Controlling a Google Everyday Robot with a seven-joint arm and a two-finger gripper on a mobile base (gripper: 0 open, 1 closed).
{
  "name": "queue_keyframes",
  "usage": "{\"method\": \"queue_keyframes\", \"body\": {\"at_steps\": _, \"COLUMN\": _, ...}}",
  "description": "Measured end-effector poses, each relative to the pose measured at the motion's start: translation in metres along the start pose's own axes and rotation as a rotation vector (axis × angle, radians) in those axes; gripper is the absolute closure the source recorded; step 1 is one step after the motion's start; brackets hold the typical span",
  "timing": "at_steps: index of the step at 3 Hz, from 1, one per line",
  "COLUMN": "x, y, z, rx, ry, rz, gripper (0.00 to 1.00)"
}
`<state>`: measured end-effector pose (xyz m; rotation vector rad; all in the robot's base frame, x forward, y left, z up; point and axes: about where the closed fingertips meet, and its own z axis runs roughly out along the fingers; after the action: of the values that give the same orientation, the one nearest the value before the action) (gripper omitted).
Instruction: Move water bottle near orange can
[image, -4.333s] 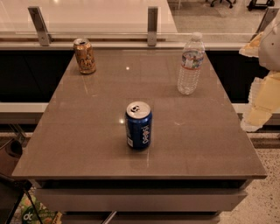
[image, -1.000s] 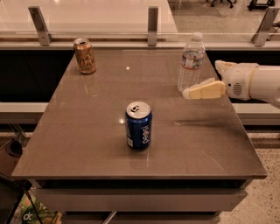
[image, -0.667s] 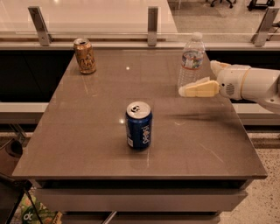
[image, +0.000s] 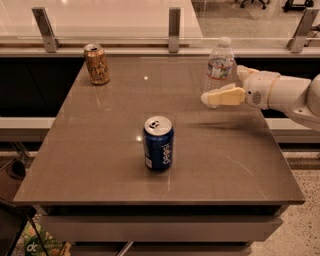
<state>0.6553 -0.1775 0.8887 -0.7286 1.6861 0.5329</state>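
The water bottle (image: 219, 64), clear with a white cap and a label band, stands upright at the table's far right. The orange can (image: 96, 63) stands upright at the far left, well apart from the bottle. My gripper (image: 223, 87) reaches in from the right at the bottle's lower part and is open. Its near cream finger (image: 223, 96) lies in front of the bottle's base and hides it. The other finger (image: 243, 73) shows just right of the bottle. I cannot tell whether the fingers touch the bottle.
A blue Pepsi can (image: 158, 143) stands upright near the middle of the brown table (image: 100, 150). A railing with metal posts (image: 174, 22) runs along the table's far edge. My white arm (image: 290, 95) hangs over the right edge.
My arm has come in from the right and moved left and a little farther back, closing on the bottle. The bottle and both cans have not moved.
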Motion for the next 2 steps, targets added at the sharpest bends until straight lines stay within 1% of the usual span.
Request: {"method": "queue_keyframes", "body": {"at_steps": 2, "x": 0.0044, "y": -0.015, "z": 0.0034, "rx": 0.022, "ry": -0.044, "rz": 0.026, "gripper": 0.0}}
